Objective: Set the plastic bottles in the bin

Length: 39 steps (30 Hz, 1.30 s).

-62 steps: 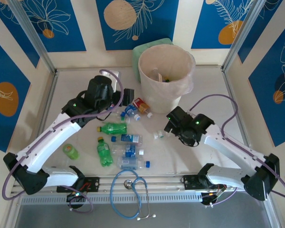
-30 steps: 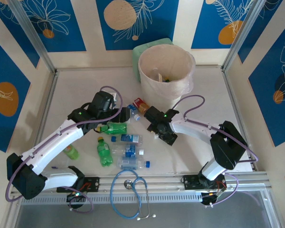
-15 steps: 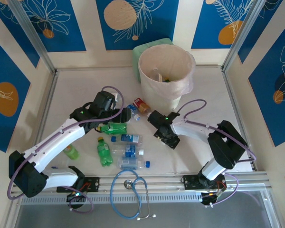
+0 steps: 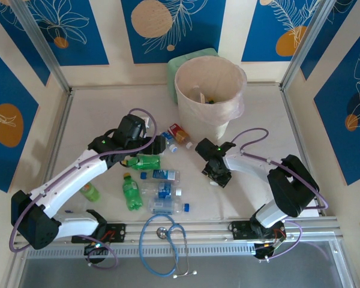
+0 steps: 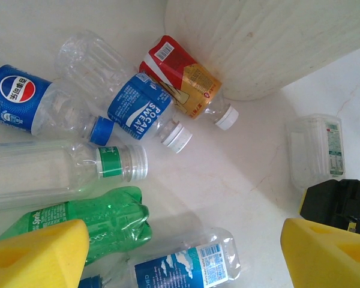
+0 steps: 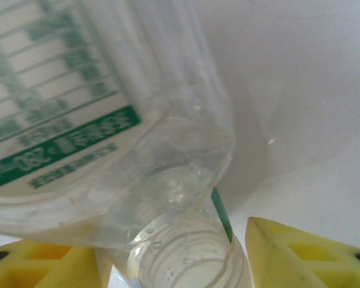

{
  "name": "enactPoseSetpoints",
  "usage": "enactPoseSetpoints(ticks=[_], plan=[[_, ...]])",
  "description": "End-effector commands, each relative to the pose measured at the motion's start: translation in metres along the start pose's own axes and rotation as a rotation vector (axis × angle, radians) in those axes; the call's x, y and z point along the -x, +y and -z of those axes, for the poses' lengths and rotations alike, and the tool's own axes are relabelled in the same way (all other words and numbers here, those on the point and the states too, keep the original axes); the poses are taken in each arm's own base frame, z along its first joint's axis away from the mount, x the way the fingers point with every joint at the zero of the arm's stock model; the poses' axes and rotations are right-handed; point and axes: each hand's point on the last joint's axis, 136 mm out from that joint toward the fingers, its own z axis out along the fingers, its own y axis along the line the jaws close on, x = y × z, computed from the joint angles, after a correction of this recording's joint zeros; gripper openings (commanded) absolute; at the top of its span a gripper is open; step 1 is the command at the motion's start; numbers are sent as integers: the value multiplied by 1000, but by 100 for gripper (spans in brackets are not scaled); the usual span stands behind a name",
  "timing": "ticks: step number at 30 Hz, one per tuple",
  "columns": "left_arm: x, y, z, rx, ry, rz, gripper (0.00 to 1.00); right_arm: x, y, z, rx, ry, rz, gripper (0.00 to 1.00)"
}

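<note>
- Tabletop was pale and smooth, fenced by metal rails. Bare stretches lay at the far left and along the right side.
- Bin stood at the far middle. It was round, with a matte cream wall and a thin crinkled liner folded over the rim. A pale green box sat right behind it on the left.
- Plastic bottles lay on their sides in a loose cluster left of centre, nearer than the bin. One small green bottle lay apart, beside the left arm.
- Left gripper hovered over the far end of the cluster, its yellow wedge fingers spread wide and holding nothing. Below it a red-labelled bottle with a white cap lay just beside the bin's base, and a blue-labelled bottle lay against it.
- Right gripper was closing its fingers on the threaded neck of a square clear bottle of thin, dented plastic with green print. This was right of centre, nearer than the bin. I could not tell whether the bottle was lifted.
- Stethoscope with blue tubing was looped over the near rail.
</note>
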Motion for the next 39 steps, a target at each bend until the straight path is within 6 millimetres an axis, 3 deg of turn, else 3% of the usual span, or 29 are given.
enactPoseSetpoints(ticks=[1, 12, 20, 26, 31, 35, 39], plan=[[1, 0, -4, -11, 1, 5, 83, -5, -5, -3, -18, 21, 12, 54], [2, 0, -3, -12, -5, 8, 82, -6, -1, 2, 7, 7, 43, 41], [2, 2, -3, -5, -9, 13, 82, -9, -5, 41, 70, -42, 117, 36], [6, 2, -3, 2, -16, 25, 82, -14, -25, 91, 139, -88, 163, 35], [8, 1, -3, 0, -22, 42, 81, -3, -51, 137, 197, -168, 151, 34], [8, -1, -3, -9, -19, 49, 81, 19, -48, 180, 291, -257, 184, 34], [11, -3, -2, -13, -18, 49, 81, 46, -31, 236, 382, -360, 237, 34]])
